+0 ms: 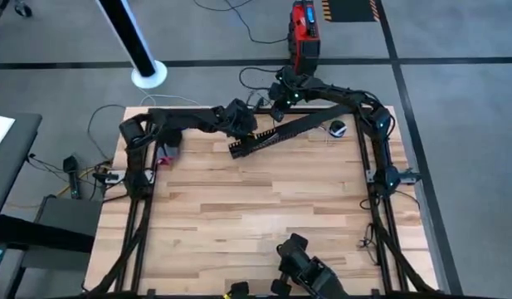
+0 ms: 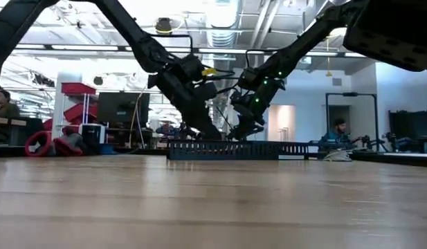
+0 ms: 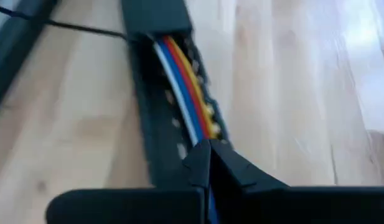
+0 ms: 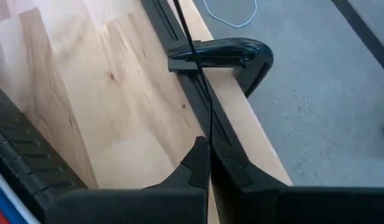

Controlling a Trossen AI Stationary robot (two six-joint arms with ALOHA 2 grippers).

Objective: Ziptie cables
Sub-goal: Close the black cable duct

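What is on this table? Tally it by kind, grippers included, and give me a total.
Grippers: 2 (left gripper, right gripper)
Slotted black channel: 1
Bundle of cables, lying in the channel: 1
Small round object: 1
Black clamp on the table edge: 1
Total: 6

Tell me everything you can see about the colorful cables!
The cables are a bundle of thin wires, white, blue, red, orange and yellow, lying side by side inside the long black slotted channel on the wooden table. They run straight along it and vanish under a black cover at one end. The left gripper sits shut right over them; whether it pinches them is unclear.
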